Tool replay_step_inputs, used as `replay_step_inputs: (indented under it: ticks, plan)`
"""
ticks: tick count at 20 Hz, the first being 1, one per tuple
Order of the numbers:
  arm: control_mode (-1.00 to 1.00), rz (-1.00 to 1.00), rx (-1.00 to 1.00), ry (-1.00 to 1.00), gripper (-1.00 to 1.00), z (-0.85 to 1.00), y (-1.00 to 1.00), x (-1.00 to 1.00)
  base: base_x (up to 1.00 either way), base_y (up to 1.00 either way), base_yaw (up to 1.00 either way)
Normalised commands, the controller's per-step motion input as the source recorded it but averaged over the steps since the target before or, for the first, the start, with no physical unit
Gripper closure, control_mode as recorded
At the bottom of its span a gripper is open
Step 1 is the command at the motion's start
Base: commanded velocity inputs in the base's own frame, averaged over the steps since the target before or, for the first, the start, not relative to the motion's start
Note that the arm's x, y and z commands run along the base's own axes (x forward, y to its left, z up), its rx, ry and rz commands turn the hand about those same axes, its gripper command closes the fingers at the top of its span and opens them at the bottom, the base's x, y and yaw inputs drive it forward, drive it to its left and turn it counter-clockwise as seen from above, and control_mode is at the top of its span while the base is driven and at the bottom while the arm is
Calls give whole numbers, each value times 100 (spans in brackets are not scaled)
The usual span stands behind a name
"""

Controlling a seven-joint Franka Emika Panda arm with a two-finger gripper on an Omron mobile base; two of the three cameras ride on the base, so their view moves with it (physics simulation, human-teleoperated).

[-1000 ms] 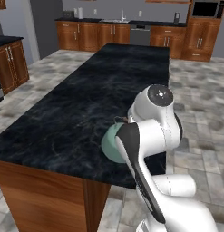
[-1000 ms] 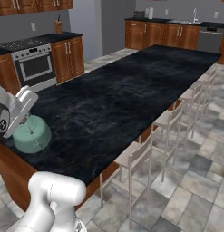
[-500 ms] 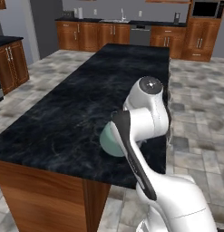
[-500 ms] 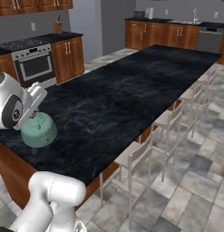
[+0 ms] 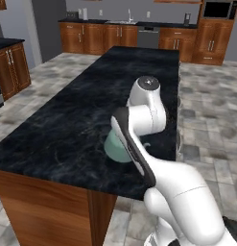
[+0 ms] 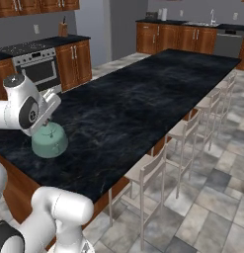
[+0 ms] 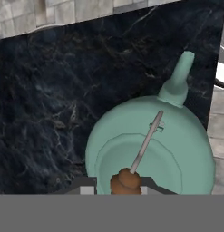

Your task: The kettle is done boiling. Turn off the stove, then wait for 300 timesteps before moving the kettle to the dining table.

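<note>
The teal-green kettle is low over the near end of the dining table, close to its corner; I cannot tell whether it touches the top. In the hand view the kettle lies right below me, spout pointing up the frame over the black stone. My gripper is shut on the thin brown handle at its top. In the right base view the hand hangs just above the kettle. The stove stands by the far wall at the left.
Several pale bar stools line the table's right side. Wood wall counters with a sink run along the back. A cabinet stands at the far left across the tiled floor.
My arm has carried the kettle a little further in from the table's near edge, and the wrist has moved forward over the top. The grip stays shut.
</note>
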Motion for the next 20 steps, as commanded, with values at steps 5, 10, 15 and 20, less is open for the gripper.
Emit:
replay_step_inputs:
  ticks: [5,10,15,20]
  plan:
    - [-100,0,-4,0,100,-44,-5,38,0,0,0]
    - [-100,-1,-4,0,100,-41,-11,33,0,0,0]
    - [-100,-2,-4,3,100,-27,-9,32,0,0,0]
    - [-100,0,-2,1,100,-29,-7,31,0,0,0]
